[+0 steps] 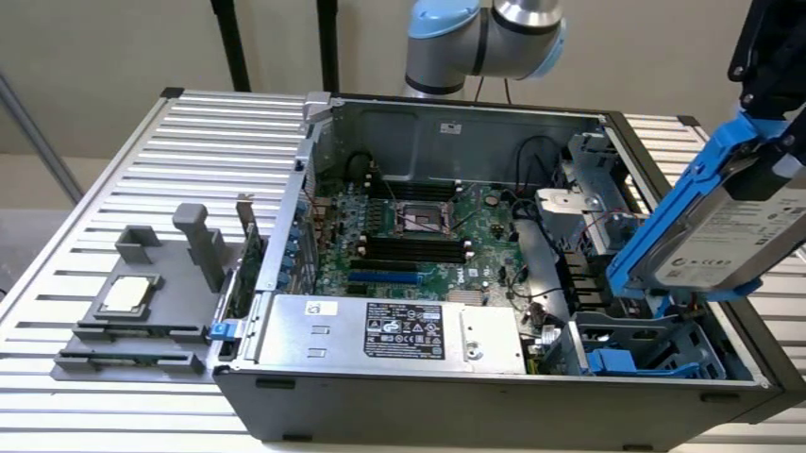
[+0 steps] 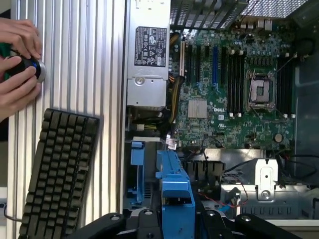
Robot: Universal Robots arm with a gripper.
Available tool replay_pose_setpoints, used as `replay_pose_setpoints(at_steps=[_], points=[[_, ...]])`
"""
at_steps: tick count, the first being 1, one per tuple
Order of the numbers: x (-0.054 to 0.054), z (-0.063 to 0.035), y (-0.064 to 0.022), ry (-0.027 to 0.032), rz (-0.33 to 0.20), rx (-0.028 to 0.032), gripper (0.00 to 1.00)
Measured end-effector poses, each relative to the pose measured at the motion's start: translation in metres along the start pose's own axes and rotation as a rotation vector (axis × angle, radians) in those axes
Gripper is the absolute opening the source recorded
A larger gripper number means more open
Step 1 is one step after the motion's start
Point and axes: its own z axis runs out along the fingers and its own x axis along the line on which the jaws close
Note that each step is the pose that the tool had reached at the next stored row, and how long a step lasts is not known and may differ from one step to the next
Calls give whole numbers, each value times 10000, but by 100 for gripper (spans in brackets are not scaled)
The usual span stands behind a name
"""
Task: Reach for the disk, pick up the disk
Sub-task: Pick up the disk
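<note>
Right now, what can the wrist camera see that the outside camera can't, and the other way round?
Only the wrist view has a black keyboard and a person's hands on a round knob. Only the exterior view has the grey holder with a small silver chip, and the disk's label side, lifted above the case. Both see the green motherboard, the silver power box and the disk's blue rails.

The exterior view looks down at an angle from in front of the open computer case (image 1: 504, 377), near enough that the case spans most of the frame, with the slatted table (image 1: 214, 142) in the upper left. The wrist view looks almost straight down from close above. Both views share the motherboard (image 1: 416, 236) (image 2: 234, 84), the power supply (image 1: 391, 330) (image 2: 147, 64) and the blue drive bay (image 1: 629, 359) (image 2: 137, 169).
</note>
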Motion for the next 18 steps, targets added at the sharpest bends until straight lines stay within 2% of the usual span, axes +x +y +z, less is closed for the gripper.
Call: replay_pose_setpoints(at_steps=[6,18], points=[[113,18,-7,-1,-28,-4,33],[114,18,-7,-1,-31,-12,33]])
